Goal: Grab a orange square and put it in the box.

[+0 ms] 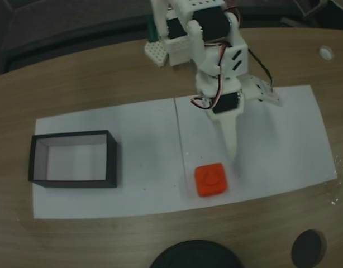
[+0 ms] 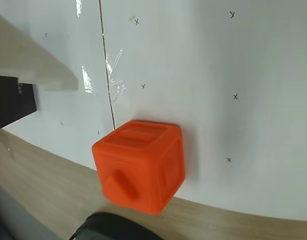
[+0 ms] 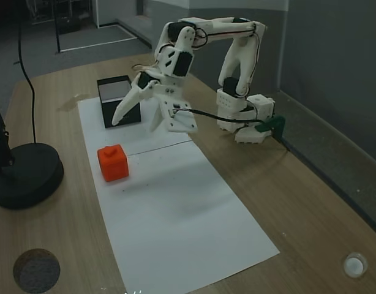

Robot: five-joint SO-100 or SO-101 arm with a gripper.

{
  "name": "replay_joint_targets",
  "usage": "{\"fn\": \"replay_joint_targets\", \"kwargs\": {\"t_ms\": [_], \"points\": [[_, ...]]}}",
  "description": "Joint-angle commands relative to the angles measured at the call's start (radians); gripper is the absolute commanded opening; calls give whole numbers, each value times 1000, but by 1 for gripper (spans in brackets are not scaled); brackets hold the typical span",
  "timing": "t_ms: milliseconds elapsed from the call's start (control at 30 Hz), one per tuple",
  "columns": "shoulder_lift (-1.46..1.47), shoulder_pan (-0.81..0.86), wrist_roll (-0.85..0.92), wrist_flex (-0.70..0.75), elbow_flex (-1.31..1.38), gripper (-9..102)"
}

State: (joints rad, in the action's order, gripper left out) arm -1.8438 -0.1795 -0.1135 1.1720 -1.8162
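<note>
1. The orange square [image 1: 210,180] sits on the white paper sheets [image 1: 283,139] near their front edge in a fixed view; in the wrist view the orange square [image 2: 141,165] shows raised marks on its faces, none of them readable.
2. Small pen-drawn "x" marks dot the paper in the wrist view.
3. My pincer [image 3: 137,118] hangs above the paper, fingers spread wide, holding nothing, with bare paper around the block.
4. The box [image 1: 74,159] stands well apart, open-topped.

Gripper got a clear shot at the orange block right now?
Probably yes. The gripper hangs open above the white paper, and the orange block sits alone, apart from the box, with nothing between them.
</note>
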Motion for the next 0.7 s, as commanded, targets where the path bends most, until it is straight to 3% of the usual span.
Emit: {"fn": "replay_joint_targets", "kwargs": {"t_ms": [0, 367, 667], "points": [[130, 32, 2, 31, 178, 36], [420, 46, 35, 144, 474, 36], [511, 48, 37, 149, 577, 36]]}}
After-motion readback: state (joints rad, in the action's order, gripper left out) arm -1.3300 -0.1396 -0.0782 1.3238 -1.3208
